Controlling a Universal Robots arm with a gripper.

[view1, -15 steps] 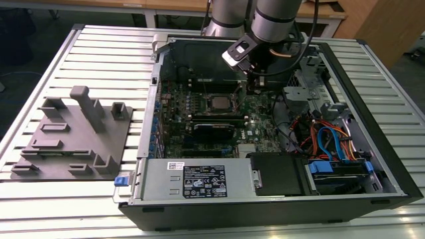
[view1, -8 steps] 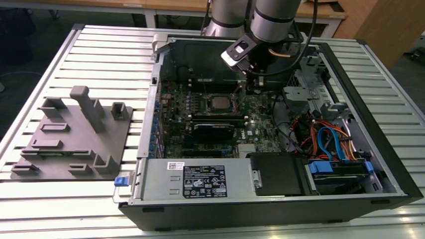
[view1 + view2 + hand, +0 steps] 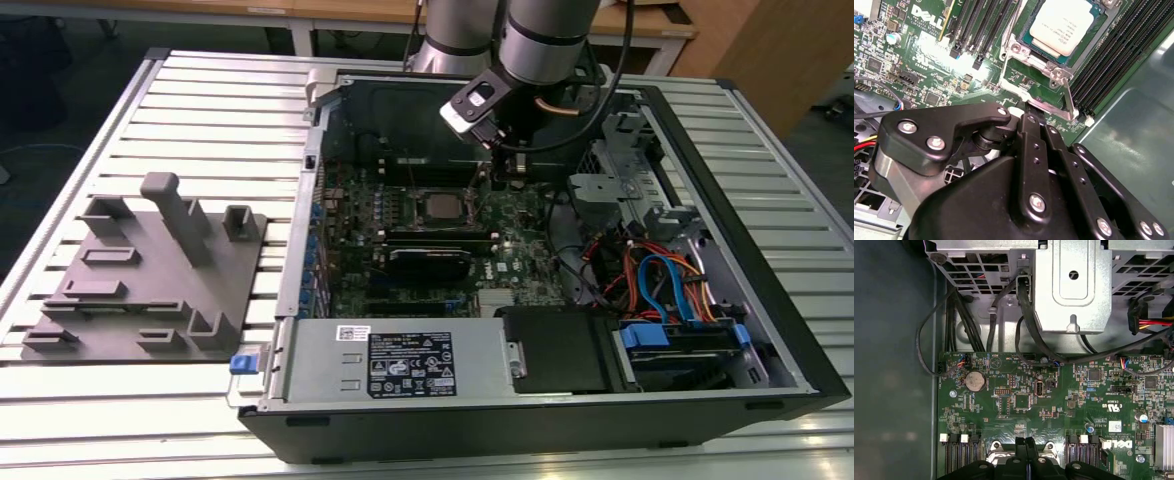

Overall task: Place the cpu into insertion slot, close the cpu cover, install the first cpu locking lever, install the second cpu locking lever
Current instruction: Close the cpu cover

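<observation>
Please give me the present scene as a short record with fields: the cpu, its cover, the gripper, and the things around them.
cpu: lies flat, pale metal top up, inside the window of the cover
cpu cover: silver frame, seems to lie down around the cpu
gripper: fingers shut, tips low over the board beside the socket, close to a thin metal lever; contact unclear
motherboard: green, inside the open computer case
grey fixture: on the slatted table, at the exterior view's left

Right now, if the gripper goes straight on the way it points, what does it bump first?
Most likely the thin silver lever bar at the socket edge beside the cpu. The gripper tip looks very close to it, but depth is unclear.
</observation>
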